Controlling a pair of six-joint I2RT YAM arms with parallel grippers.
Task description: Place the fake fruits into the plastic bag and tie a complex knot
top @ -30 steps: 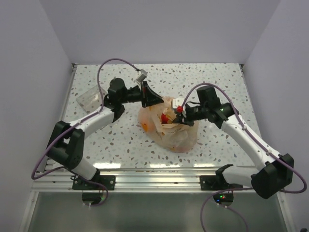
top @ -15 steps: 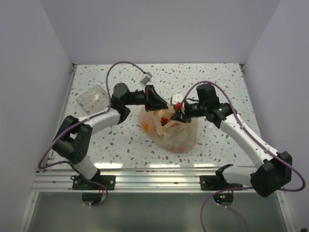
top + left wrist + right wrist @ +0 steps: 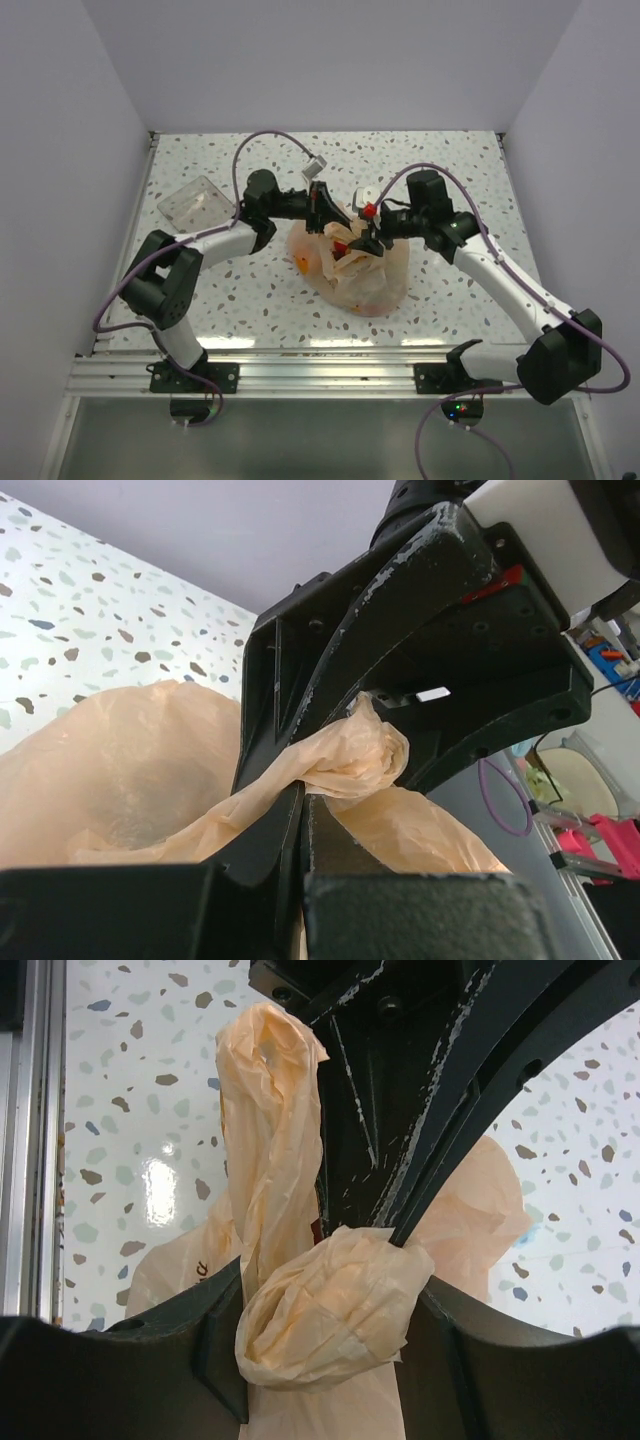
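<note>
The peach-orange plastic bag [image 3: 372, 285] lies mid-table with fake fruits inside; a red one [image 3: 342, 247] and an orange piece [image 3: 302, 263] show through the film. My left gripper [image 3: 329, 213] hovers over the bag's top, shut on a twisted strip of the bag's handle [image 3: 345, 765]. My right gripper [image 3: 363, 238] meets it head-on, and its jaws stand open on either side of a crumpled wad of the handle [image 3: 330, 1320]. In the right wrist view the left gripper's fingertips [image 3: 385, 1130] pinch that wad from above. A second handle loop [image 3: 268, 1110] rises to the left.
A clear rigid tray [image 3: 195, 203] sits at the back left of the speckled table [image 3: 450, 170]. White walls close in on both sides. The aluminium rail [image 3: 320, 375] runs along the near edge by the arm bases.
My left gripper has swung right over the bag, up to the right gripper. The right jaws, shut a second ago, have opened around the handle wad.
</note>
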